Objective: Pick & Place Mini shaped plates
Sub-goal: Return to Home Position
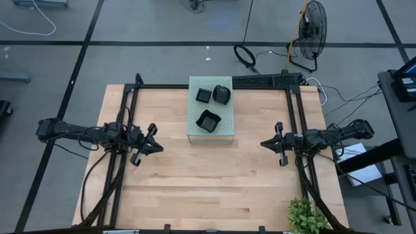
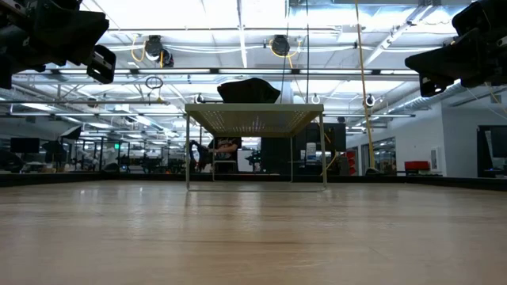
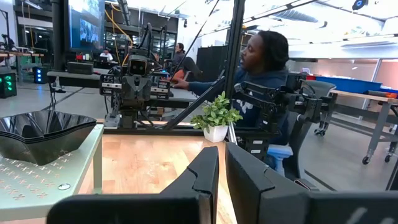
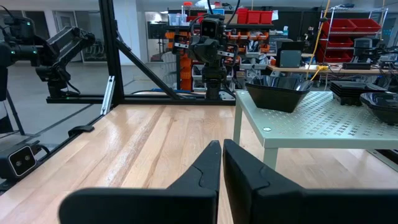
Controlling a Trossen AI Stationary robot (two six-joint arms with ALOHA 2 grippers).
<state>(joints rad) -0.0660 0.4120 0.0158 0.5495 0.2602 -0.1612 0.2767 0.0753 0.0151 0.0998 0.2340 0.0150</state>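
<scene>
Plates (image 1: pixel 208 120): glossy black all over; you will find no pattern on them.
Shelf (image 1: pixel 224 130): pale green, its top dotted with even rows of small holes.
Table (image 1: pixel 208 188): your work surface is light blond wood, streaked with plank grain.
Frame (image 1: pixel 260 86): black rails.
Arms (image 1: pixel 78 130): both near-black, left and right of you.
Plant (image 1: pixel 305 218): bright green leaves in a white pot (image 3: pixel 216 132).
Floor (image 1: pixel 156 58): grey, crossed by dark lines.
Bins (image 4: pixel 364 26): red, on the far racks.
Sweatshirt (image 3: pixel 267 76): navy blue, worn by the person seated beyond your table.
</scene>
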